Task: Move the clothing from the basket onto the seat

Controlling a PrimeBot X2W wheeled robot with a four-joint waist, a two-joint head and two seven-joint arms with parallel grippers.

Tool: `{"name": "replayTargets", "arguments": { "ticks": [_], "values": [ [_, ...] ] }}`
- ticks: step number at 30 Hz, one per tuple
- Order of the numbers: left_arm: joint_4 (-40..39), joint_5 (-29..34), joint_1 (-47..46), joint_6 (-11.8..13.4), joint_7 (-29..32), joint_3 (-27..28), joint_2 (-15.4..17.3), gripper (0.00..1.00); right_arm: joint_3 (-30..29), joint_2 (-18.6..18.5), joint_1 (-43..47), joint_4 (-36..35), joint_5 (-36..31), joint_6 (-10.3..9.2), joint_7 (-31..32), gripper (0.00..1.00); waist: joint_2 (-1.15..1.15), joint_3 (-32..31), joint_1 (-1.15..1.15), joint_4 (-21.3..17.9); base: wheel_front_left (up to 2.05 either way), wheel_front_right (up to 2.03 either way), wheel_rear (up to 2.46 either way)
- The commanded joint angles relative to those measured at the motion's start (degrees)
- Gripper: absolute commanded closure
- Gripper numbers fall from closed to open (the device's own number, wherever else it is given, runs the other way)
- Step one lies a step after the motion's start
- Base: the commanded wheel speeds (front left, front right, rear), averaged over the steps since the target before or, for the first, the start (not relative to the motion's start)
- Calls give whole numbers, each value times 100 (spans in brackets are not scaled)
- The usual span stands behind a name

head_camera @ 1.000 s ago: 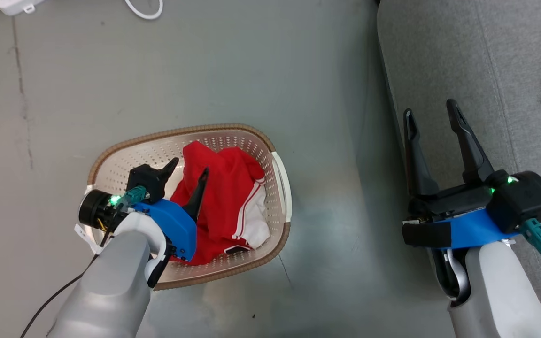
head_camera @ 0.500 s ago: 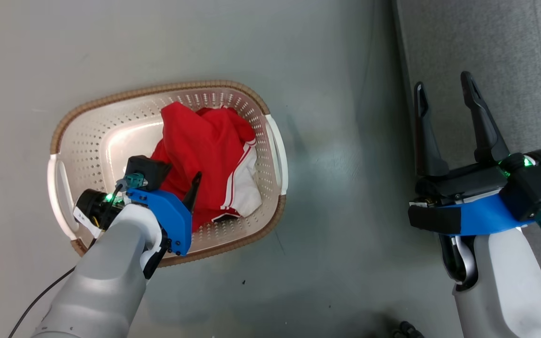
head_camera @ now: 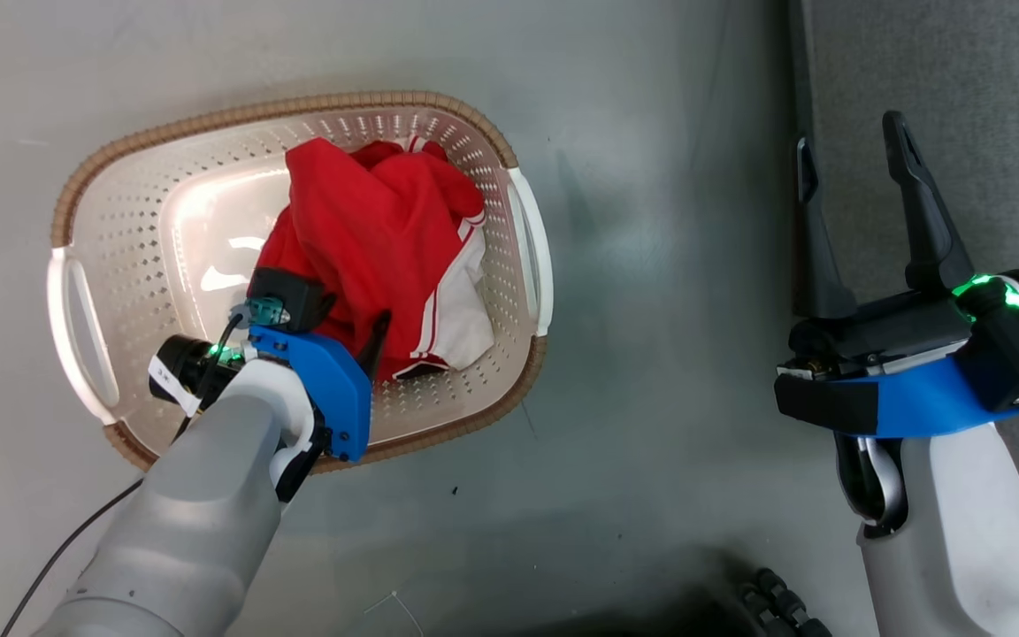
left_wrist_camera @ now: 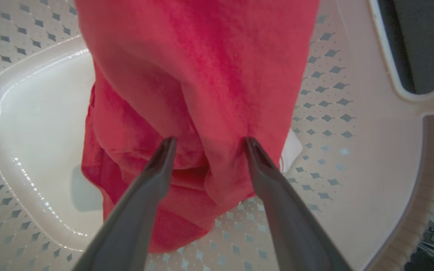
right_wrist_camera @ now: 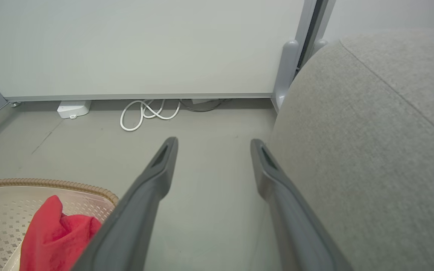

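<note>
The clothing (head_camera: pixel 368 221), a bright-red garment with white striped trim, lies bunched in the right half of the cream perforated basket (head_camera: pixel 244 111) on the floor. My left gripper (head_camera: pixel 350 314) reaches down into the basket. In the left wrist view it (left_wrist_camera: pixel 209 141) is open, both tips just above the red clothing (left_wrist_camera: pixel 202 67), the basket wall (left_wrist_camera: pixel 352 150) behind. My right gripper (head_camera: pixel 852 133) hangs open and empty at the edge of the grey seat (head_camera: pixel 961 88). The right wrist view shows it (right_wrist_camera: pixel 213 142) beside the seat (right_wrist_camera: pixel 371 150), with the clothing (right_wrist_camera: pixel 55 229) and basket rim (right_wrist_camera: pixel 51 183) at lower left.
Grey floor lies between basket and seat. By the white wall panel are a coiled white cable (right_wrist_camera: pixel 145 113), a white adapter (right_wrist_camera: pixel 73 109) and a grey post (right_wrist_camera: pixel 286 71). A dark ribbed part (head_camera: pixel 775 610) shows at the head view's bottom edge.
The head camera has tilted, so basket and seat sit higher in the picture. My left gripper has come down lower toward the clothing. The right gripper stays open.
</note>
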Motion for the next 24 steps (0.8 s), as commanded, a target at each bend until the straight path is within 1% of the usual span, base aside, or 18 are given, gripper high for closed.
{"name": "replayTargets", "arguments": {
  "ticks": [1,13,14,15,16,24],
  "values": [
    [3,-65,-109,-26,-1,-63,51,0,0,-8,-131,-44,-18,-6,-2,0,0,111,-1,-11,0,0,0],
    [175,-393,-503,-26,-165,-563,23,0,-20,18,-121,-148,-6,-6,-2,0,0,432,-1,-90,0,0,0],
    [190,-434,-525,-26,-143,-609,26,9,-14,20,-122,-152,-7,-6,-2,0,0,445,-1,-98,0,0,0],
    [202,-454,-553,-26,-136,-649,30,58,-9,23,-125,-155,-7,-6,-2,0,0,457,-1,-105,0,0,0],
    [201,-483,-573,-26,-134,-682,31,100,-4,24,-133,-161,-3,-6,-2,0,0,467,-1,-112,0,0,0],
    [162,-723,-625,-26,-186,-994,53,100,7,36,-150,-132,26,-6,-2,0,0,439,-1,-118,0,0,0]
  ]
}}
